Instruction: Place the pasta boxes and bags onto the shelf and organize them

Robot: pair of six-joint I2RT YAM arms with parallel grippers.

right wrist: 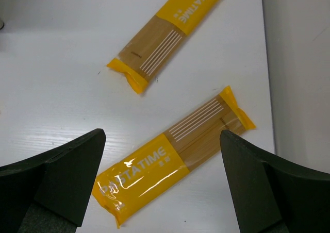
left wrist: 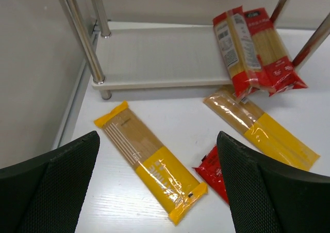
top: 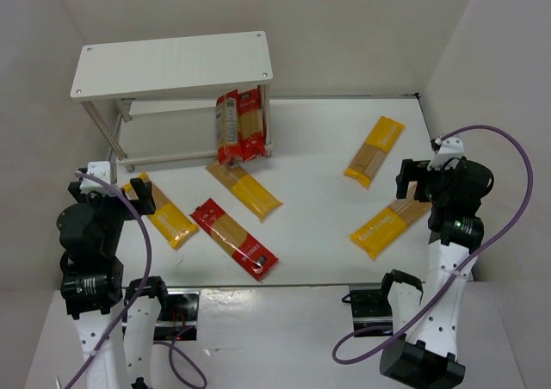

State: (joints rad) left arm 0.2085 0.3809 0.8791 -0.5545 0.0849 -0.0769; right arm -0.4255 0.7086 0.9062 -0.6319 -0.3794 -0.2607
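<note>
**Left wrist view.** My left gripper (left wrist: 158, 140) hangs with its jaws spread wide and grasps nothing. Beneath it the left yellow packet (left wrist: 149, 166) lies flat on the table (left wrist: 170, 109). The packet's long axis runs diagonally, far-left to near-right, so it crosses the line between the fingers at a slant. I judge that a wrist turn is needed before closing across its width. The shelf (left wrist: 160, 57) stands just beyond, with two red packets (left wrist: 247, 52) propped at its right end.

**Right wrist view.** My right gripper (right wrist: 162, 135), likewise spread and empty, hovers over the right yellow packet (right wrist: 170, 161), which lies well apart from the shelf.
</note>
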